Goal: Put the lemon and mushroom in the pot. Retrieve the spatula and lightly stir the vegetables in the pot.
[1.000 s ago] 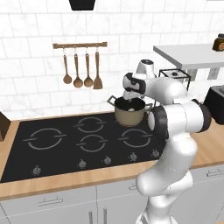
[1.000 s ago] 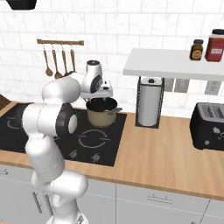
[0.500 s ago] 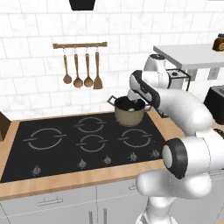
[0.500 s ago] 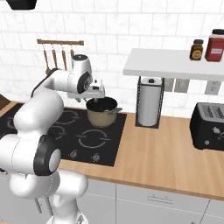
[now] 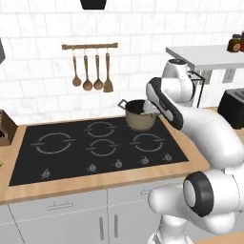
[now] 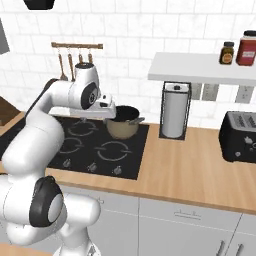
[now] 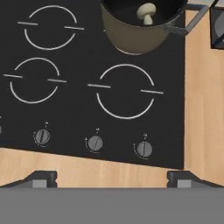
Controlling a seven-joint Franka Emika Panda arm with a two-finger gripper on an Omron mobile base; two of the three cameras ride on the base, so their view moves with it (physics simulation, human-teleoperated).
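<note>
The tan-brown pot stands on the back right burner of the black hob. In the hand view the pot is at the top, and a pale mushroom lies inside it. My gripper hangs open above the hob's front right burner and knobs, nearer the counter's front edge than the pot, with nothing between its fingers. From the right base view my hand sits just left of the pot at rim height. A sliver of the lemon shows at the left edge of the left base view; the spatula is out of view.
A rail on the wall carries several brown wooden utensils. A knife block stands at the hob's left. Right of the hob are a paper-towel holder, a toaster and a shelf with jars.
The arm has swung round, its elbow moving right and forward, and the hand has come off the pot's top to its near side. The jaws have stayed open.
</note>
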